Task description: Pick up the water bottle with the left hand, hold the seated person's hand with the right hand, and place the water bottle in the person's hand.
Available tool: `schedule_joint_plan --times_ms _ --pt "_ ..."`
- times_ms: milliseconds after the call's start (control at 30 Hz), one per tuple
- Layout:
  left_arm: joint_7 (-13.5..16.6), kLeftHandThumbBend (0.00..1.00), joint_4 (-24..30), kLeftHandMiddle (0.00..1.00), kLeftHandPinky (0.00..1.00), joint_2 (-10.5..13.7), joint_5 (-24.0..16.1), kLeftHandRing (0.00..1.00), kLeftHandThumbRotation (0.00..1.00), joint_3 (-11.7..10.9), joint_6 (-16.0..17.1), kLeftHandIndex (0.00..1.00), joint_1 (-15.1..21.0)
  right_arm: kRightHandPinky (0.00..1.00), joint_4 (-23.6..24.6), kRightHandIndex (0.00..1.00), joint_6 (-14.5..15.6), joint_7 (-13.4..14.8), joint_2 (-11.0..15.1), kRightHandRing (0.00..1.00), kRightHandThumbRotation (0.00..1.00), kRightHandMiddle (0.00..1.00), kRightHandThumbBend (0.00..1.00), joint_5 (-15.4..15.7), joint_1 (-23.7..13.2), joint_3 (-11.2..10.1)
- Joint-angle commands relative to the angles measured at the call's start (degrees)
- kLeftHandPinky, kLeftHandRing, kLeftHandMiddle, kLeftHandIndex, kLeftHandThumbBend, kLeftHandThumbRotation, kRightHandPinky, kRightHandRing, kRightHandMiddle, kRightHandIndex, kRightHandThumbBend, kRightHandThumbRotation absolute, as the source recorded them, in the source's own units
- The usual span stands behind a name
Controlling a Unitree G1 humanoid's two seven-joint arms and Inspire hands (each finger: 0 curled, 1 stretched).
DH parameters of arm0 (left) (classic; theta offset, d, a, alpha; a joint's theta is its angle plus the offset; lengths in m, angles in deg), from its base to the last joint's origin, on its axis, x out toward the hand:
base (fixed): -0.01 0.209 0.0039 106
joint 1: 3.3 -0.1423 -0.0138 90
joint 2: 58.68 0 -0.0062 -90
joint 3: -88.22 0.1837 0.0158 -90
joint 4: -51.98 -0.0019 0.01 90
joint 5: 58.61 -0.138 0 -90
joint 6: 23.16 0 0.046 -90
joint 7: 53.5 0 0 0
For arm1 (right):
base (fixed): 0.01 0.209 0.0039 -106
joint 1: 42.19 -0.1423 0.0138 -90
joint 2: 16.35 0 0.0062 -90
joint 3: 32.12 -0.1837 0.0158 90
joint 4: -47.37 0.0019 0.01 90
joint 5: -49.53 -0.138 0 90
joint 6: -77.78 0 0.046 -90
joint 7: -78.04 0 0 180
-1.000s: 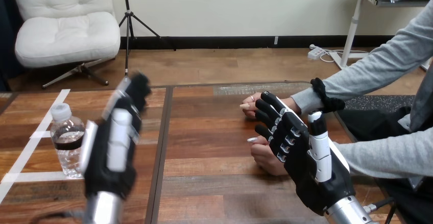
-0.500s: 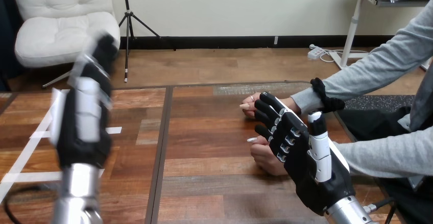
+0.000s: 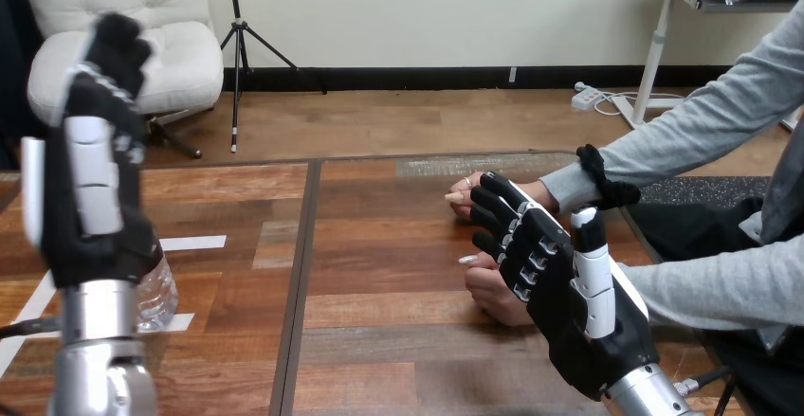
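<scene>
Two wooden tables stand side by side; left hand (image 3: 95, 198) raised upright, back to the camera, fingers straight and together, pointing up; right hand (image 3: 559, 283) with fingers extended, slightly apart, lying against the person's hands (image 3: 490, 293), not curled round them; water bottle (image 3: 156, 298) stands on the left table, partly hidden behind the left wrist, below those fingers.

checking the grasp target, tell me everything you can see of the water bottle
The water bottle shows its lower part: clear ribbed plastic, standing on the left wooden table, among white tape strips. The left robot hand, raised with straight fingers, stands in front and hides the top. Contact between them cannot be told.
</scene>
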Motion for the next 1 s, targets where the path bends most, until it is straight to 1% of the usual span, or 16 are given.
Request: schedule_joint_plan --times_ms 0,200,500,667,800,967 --pt "-0.2 0.79 -1.9 0.9 0.97 1.2 0.6 0.92 0.88 -1.3 1.4 0.87 3.0 1.0 3.0 0.93 -0.5 -0.5 -0.1 0.98 1.0 0.95 0.85 -0.3 -1.9 0.0" --pt "1.1 0.81 -2.8 0.9 0.99 2.1 -0.7 0.94 0.89 -2.5 1.8 0.87 3.0 1.0 3.0 0.93 -0.4 -0.6 -0.1 0.98 1.0 0.96 0.85 -0.4 -1.9 0.0" --pt "0.8 0.83 -4.7 0.92 1.0 3.0 -0.4 0.95 0.89 -4.4 3.4 0.88 3.2 1.0 3.3 0.93 -0.2 -0.8 -0.1 0.98 1.0 0.95 0.85 -0.6 -1.7 0.0" --pt "0.7 0.81 -6.0 0.92 1.0 3.5 -0.3 0.96 0.9 -5.4 4.2 0.89 3.4 1.0 3.0 0.93 -0.5 -1.4 0.0 0.98 1.0 0.95 0.85 -0.8 -1.9 -0.1" --pt "1.5 0.79 -6.9 0.92 1.0 4.1 -1.2 0.95 0.91 -6.0 4.7 0.89 3.4 1.0 3.3 0.93 -0.2 -1.0 0.0 0.98 1.0 0.95 0.85 -0.4 -1.8 0.0" --pt "1.6 0.76 -8.3 0.92 1.0 4.9 -1.2 0.96 0.92 -6.5 5.0 0.9 3.6 1.0 3.4 0.92 -0.2 -0.8 -0.2 0.97 1.0 0.95 0.85 -0.1 -1.8 0.0"
